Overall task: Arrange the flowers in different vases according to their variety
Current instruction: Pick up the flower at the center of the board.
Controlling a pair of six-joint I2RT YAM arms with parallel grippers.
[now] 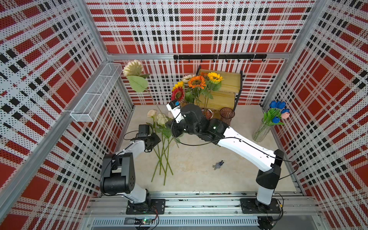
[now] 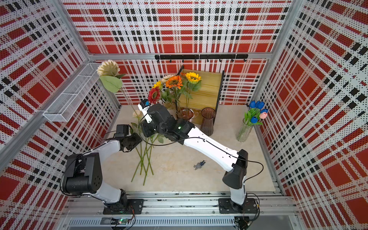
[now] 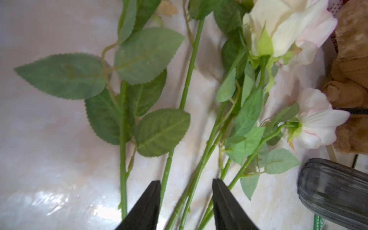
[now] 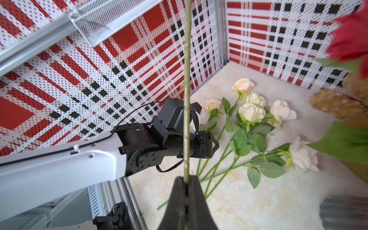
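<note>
**Right jaws.** Clenched on the bare stem [image 4: 186, 89] of the cream sunflower [image 1: 132, 67]. The flower is held well above the worktop [image 1: 199, 169], with its head toward the rear left corner and one large leaf [image 1: 137, 83] under the head. How much stem projects below the jaws is not visible.

**Left jaws.** Parted, low over the worktop, straddling the rose stems [image 3: 188, 79]. Contact with a stem cannot be confirmed.

**Handling, sunflower.** Judged light but top-heavy. The stem is long, thin and looks fairly stiff, so expect the head to swing or the stem to twist in the grip.

**Handling, roses [image 4: 252, 112].** Petals and leaves look cloth-like, soft and easily crushed. Take hold on the bare stem below the leaf clusters, never on the bloom. The stems cross one another near their cut ends, so lifting one is likely to drag its neighbours.

**Appearance and location.**
- The roses are cream and pale pink and lie flat on the left of the worktop, blooms toward the rear.
- Yellow, orange and red sunflowers [image 1: 197, 81] stand in the pinkish ribbed vase [image 2: 185, 115] in front of the wooden shelf [image 1: 221, 87].
- The brownish ribbed vase [image 2: 208, 121], just beside it, appears empty.
- The tulips [image 1: 277, 107], blue with one pink, stand in the clear vase [image 1: 260, 132] by the right wall.
</note>
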